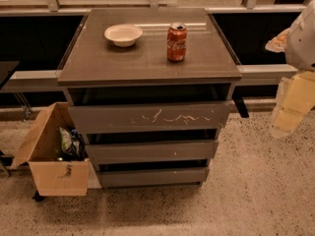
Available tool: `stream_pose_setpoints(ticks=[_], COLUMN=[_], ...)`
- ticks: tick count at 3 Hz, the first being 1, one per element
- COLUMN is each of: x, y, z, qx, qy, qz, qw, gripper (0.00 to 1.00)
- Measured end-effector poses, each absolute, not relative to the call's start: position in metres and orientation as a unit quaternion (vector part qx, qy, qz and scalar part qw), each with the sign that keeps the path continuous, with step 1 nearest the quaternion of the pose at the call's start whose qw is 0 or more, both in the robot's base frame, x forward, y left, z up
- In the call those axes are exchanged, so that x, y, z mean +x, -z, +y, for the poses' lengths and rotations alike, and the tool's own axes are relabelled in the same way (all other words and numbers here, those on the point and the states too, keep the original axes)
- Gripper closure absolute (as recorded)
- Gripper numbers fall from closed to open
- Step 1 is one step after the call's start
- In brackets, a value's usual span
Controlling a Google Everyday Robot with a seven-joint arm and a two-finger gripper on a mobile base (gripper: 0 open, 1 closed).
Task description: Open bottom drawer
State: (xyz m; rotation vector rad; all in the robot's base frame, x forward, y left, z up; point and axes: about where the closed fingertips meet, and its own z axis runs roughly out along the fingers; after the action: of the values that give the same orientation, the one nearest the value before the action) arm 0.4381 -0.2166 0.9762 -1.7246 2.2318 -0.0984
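The gripper (pixel 291 107) hung right of and above the bottom drawer (pixel 152 177), still well away from its front; its opening couldn't be told.

Perhaps an office lobby: terrazzo floor (pixel 256 195), window ledge (pixel 268 72), hand (pixel 291 104) at right.

The light is warm and rather dim, and it comes from above. The glossy top of the chest of drawers (pixel 98 63) carries a pale streak of glare behind the can (pixel 176 42). Deep shadow fills the gaps over each drawer front, also over the bottom drawer (pixel 152 177). At the right edge the gripper (pixel 291 104) looks washed out and seems half transparent.
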Motion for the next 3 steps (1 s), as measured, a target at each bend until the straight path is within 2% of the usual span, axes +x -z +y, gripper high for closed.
stream_pose_setpoints(ticks=[2,3], x=[0.447,0.462], y=[-0.952,-0.883], z=[-0.216,-0.205], qx=[-0.608,-0.638], qy=[0.042,0.026], qz=[0.776,0.753], qw=[0.161,0.157], gripper=[0.00,0.00])
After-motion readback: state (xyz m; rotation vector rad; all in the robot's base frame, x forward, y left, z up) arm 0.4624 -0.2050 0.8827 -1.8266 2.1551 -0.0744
